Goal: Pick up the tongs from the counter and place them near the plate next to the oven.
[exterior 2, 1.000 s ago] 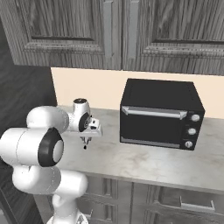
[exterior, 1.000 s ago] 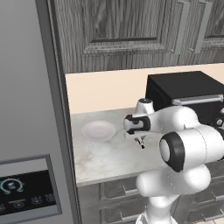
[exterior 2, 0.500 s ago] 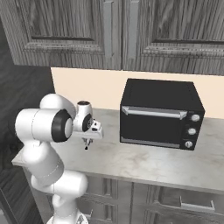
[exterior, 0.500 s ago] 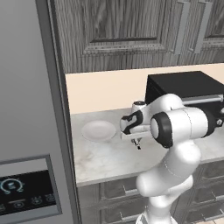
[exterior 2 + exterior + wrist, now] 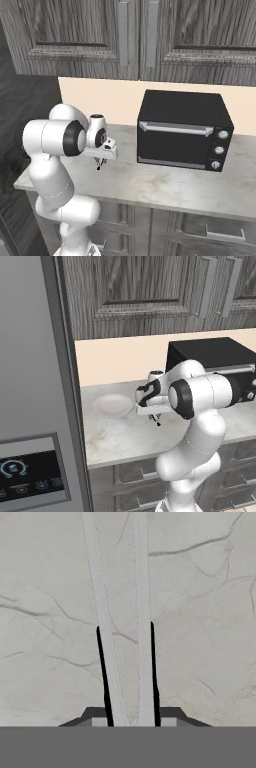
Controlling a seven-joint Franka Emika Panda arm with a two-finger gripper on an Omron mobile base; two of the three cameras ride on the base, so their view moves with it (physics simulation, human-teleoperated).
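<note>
My gripper hangs low over the marble counter, just right of the white plate and left of the black oven. In the hand view the tongs run as two silvery strips with black edges from between the fingertips up across the marble. The gripper is shut on the tongs, with a dark fingertip tight against each side. From the right base view the gripper sits a short way left of the oven, its dark tip almost on the counter.
A tall grey fridge panel with a display walls off the left end of the counter. Dark wood wall cabinets hang above. The counter's front edge lies close in front of the gripper.
The arm's elbow has swung round and risen. The gripper has stayed beside the plate and dipped slightly toward the counter, still around the tongs.
</note>
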